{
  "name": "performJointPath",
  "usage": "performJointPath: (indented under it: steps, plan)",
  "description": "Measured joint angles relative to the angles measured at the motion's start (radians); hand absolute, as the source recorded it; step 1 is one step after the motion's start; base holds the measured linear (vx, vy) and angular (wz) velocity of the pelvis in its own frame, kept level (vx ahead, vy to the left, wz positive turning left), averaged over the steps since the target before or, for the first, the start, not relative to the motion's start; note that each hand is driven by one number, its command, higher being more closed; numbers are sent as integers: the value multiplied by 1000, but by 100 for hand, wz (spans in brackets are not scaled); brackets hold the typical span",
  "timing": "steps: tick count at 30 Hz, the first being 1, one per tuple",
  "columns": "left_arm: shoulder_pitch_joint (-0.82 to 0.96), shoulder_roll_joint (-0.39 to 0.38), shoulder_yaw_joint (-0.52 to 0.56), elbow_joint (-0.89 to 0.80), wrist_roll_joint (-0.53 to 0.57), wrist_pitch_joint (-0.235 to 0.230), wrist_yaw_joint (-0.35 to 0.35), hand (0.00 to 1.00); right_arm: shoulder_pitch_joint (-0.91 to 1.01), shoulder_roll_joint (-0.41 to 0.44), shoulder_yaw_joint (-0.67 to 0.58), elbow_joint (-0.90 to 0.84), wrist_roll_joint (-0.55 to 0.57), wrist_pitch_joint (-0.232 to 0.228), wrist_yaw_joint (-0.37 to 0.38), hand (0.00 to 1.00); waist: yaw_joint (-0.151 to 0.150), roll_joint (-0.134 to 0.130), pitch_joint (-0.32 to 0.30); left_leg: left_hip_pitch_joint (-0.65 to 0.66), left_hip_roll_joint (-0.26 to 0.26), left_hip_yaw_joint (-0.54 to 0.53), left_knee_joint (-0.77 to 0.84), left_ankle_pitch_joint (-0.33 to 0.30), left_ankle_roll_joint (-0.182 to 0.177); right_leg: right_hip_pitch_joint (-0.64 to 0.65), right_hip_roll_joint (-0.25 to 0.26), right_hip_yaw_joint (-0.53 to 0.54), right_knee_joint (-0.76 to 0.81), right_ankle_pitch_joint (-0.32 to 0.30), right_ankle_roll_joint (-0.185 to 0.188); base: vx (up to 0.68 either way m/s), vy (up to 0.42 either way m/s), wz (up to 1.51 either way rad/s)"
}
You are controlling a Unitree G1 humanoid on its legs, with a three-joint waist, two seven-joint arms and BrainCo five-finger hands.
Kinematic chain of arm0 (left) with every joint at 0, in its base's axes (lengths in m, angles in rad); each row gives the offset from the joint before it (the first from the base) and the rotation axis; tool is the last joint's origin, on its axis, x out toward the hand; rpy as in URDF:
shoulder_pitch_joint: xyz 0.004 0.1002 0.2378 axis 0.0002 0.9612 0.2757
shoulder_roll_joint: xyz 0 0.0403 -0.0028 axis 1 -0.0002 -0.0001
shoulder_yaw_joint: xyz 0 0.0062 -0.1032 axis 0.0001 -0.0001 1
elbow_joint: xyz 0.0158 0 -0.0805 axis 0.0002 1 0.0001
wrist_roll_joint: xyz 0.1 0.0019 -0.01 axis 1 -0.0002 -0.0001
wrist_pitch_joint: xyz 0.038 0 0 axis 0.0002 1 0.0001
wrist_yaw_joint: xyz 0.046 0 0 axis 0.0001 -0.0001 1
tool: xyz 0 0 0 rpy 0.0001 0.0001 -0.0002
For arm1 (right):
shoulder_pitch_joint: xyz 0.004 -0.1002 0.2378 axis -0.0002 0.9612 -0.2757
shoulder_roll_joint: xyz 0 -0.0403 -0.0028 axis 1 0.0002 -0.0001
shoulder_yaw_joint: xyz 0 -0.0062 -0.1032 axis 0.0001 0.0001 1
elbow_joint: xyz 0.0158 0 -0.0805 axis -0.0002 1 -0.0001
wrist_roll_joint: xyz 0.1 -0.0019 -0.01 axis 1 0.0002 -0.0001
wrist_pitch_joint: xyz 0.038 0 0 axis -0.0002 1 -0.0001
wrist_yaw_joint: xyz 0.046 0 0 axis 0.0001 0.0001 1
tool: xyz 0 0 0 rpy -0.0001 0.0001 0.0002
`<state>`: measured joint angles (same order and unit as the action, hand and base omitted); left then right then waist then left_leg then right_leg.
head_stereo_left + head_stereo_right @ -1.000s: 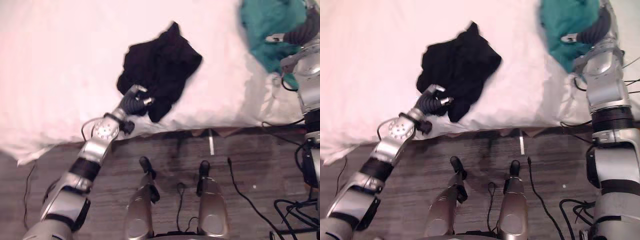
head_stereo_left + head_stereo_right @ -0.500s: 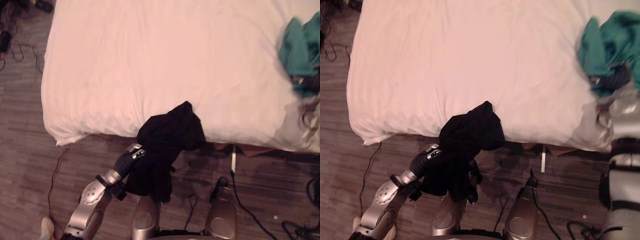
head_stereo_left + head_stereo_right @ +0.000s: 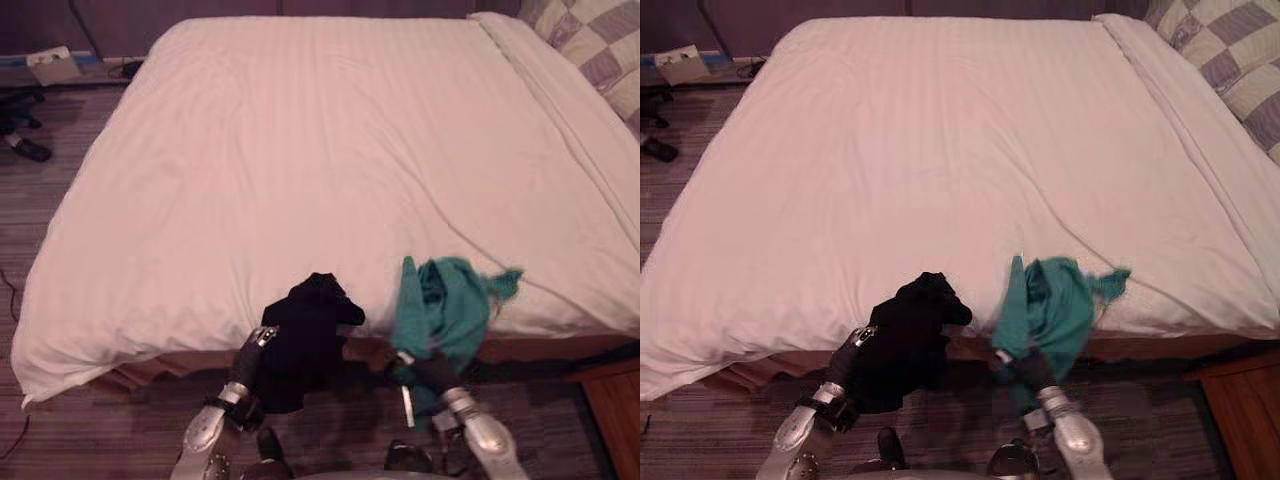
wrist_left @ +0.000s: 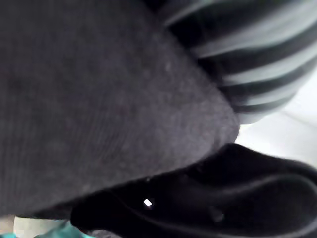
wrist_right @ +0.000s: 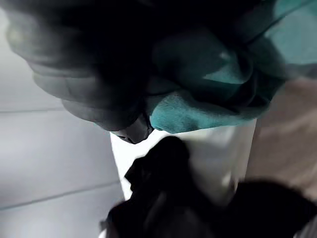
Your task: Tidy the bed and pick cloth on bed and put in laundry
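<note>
The black cloth, lying on the bed a second ago, is now coming off its edge, bunched in the left robot hand, whose fingers are curling round it. The teal cloth is lifting likewise, clutched in the right robot hand. Carrying both to laundry is probably coming next.

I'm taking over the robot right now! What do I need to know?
The left robot hand is shut on the black cloth, held at the near edge of the bed.
The right robot hand is shut on the teal cloth, just beside it.
Done: both cloths are picked up, and the sheet looks fairly smooth.
To do: put both cloths in the laundry.
</note>
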<state>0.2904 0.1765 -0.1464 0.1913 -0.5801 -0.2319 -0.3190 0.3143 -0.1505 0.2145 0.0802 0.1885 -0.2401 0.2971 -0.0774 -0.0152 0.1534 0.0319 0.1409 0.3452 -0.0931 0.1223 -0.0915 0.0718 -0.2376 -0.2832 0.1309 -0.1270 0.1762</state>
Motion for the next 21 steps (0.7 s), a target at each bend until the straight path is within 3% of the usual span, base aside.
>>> performJointPath:
  steps: [3, 4, 5, 6, 7, 9, 11, 12, 13, 14, 15, 17, 18, 19, 20, 21]
  plan:
    - [29, -54, -1, 15, -36, -45, 75, 100, -7, 27, 89, 92, -9, -23, 11, 100, 17, 22, -29, -15, -27, -77, 0, 19, 24, 80, -22, -132, 5, -17, 12, 33, 2, 122]
    - [33, -76, -1, 16, -44, -58, 96, 100, -19, 39, 115, 141, -25, -22, -12, 100, 22, 28, -39, -51, -49, -56, -7, 7, 108, 120, -34, -238, 7, -23, 14, -10, 1, 185]
    - [33, -79, -2, 19, -45, -59, 102, 100, -22, 42, 120, 162, -29, -20, -25, 100, 26, 26, -44, -55, -48, -5, -7, -21, 150, 142, -39, -295, 1, -21, 16, 15, 25, 238]
    - [25, -81, -2, 43, -47, -64, 111, 100, -21, 42, 121, 179, -45, -17, -54, 100, 26, 19, -49, -68, -46, 133, 19, -79, 229, 196, -46, -413, -29, 7, 25, 65, 69, 290]
    - [11, -84, -2, 93, -48, -79, 122, 100, -28, 31, 114, 188, -47, -16, -107, 100, 38, 13, -54, -99, -18, 290, 90, -107, 249, 228, -53, -521, -27, 16, 19, 94, 88, 293]
    - [18, -100, -2, 137, -68, -82, 150, 100, -58, -1, 107, 215, -54, -15, -171, 100, 43, 49, -71, -124, 21, 406, 148, -84, 257, 255, -56, -611, 33, 14, 20, 109, 129, 237]
    - [58, -125, -2, 153, -104, -83, 197, 100, -84, -35, 94, 243, -56, -14, -227, 100, 39, 86, -84, -124, 11, 399, 138, -17, 241, 272, -102, -658, 212, 13, 17, 120, 131, 230]
    - [59, -137, 7, 171, -134, -86, 226, 100, -114, -38, 101, 281, -56, -11, -260, 100, 50, 100, -74, -126, -8, 322, 128, -15, 238, 267, -115, -636, 260, -75, 30, 24, 44, 194]
    - [52, -133, 32, 182, -153, -88, 251, 100, -152, -29, 107, 299, -57, -11, -281, 100, 67, 82, -63, -139, -28, 284, 123, -5, 225, 238, -84, -619, 158, -90, 10, -20, 20, 147]
    - [41, -127, 47, 188, -156, -93, 264, 100, -177, -9, 107, 297, -58, -12, -294, 100, 82, 50, -43, -152, -55, 271, 135, -6, 219, 221, -84, -635, 115, -60, -18, -47, 54, 125]
    - [31, -133, 59, 224, -154, -91, 285, 100, -180, -3, 97, 297, -64, -12, -316, 100, 97, 45, -38, -167, -73, 226, 144, -20, 207, 234, -103, -668, 171, -52, -28, -10, 98, 128]
    - [47, -145, 62, 236, -143, -84, 301, 100, -170, -4, 94, 296, -72, -12, -354, 100, 97, 48, -34, -159, -107, 143, 132, -35, 208, 196, -168, -590, 394, -16, -188, 21, 122, 152]
    - [42, -132, 63, 247, -110, -79, 305, 100, -150, -5, 75, 295, -75, -11, -373, 100, 91, 57, -34, -148, -122, 74, 116, -38, 203, 142, -176, -438, 534, 18, -214, 55, 101, 150]
    - [29, -129, 60, 250, -97, -76, 305, 100, -144, 3, 68, 295, -72, -11, -384, 100, 85, 51, -27, -143, -130, 39, 103, -38, 202, 114, -158, -368, 576, -15, -175, 101, 44, 201]
    - [-18, -101, 67, 264, -75, -70, 306, 100, -130, 21, 53, 293, -69, -11, -404, 100, 84, 35, -1, -128, -155, -36, 66, -39, 203, 40, -88, -244, 640, -95, -119, 109, -30, 201]
    - [-57, -86, 66, 296, -74, -61, 307, 100, -125, 25, 48, 293, -61, -11, -414, 100, 83, 36, 15, -114, -172, -83, 30, -41, 199, -28, -18, -166, 646, -145, -109, 112, -56, 196]
